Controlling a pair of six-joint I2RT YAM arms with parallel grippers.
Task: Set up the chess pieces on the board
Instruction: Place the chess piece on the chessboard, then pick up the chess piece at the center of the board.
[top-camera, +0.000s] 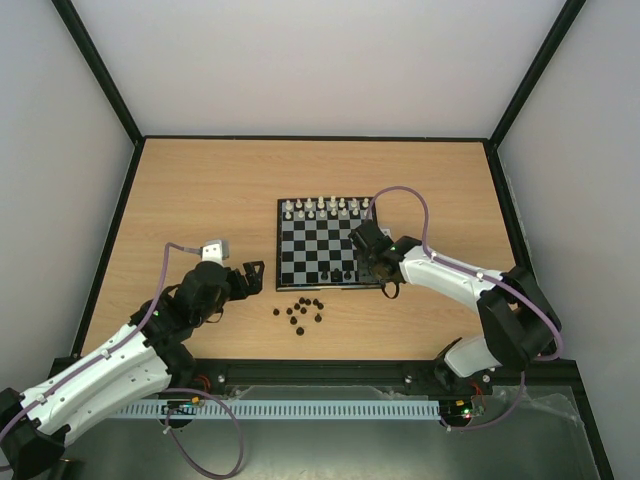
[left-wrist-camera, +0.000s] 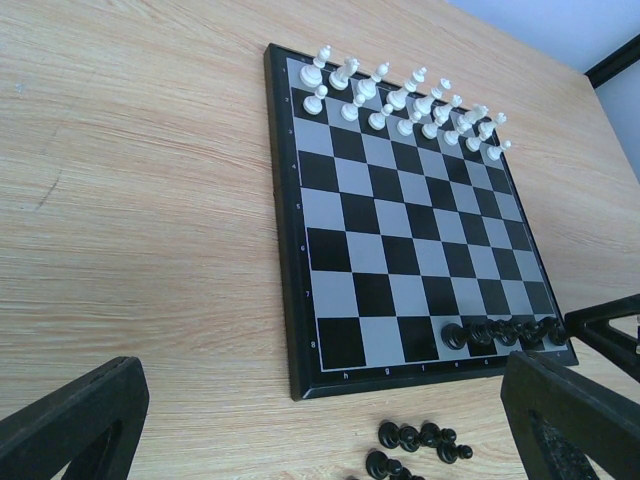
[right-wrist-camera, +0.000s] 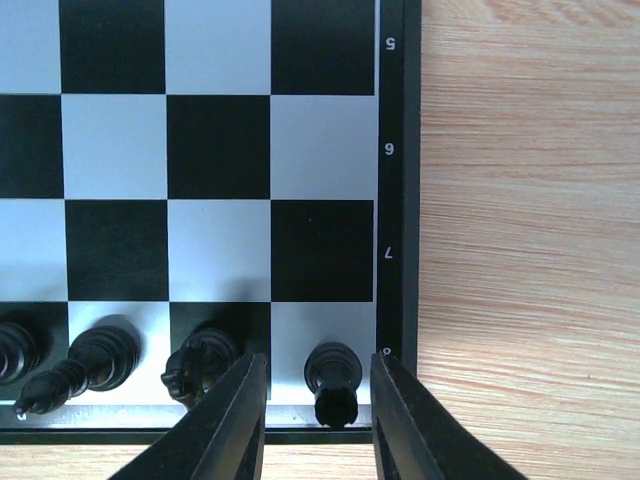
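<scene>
The left pincer (top-camera: 245, 278) gapes wide and empty over the desk (top-camera: 200, 190). About eleven loose black pieces (top-camera: 300, 310) lie just before the checkered board (top-camera: 300, 250), whose far two rows hold sixteen white pieces (top-camera: 325, 207). The right pincer (right-wrist-camera: 318, 420) stands narrowly parted astride a glossy black corner piece (right-wrist-camera: 333, 378), gripping nothing.

I'm looking at a light wood-grain table (top-camera: 200, 200) boxed in by plain white walls (top-camera: 320, 60) and thin black frame posts (top-camera: 100, 70), all evenly lit.
</scene>
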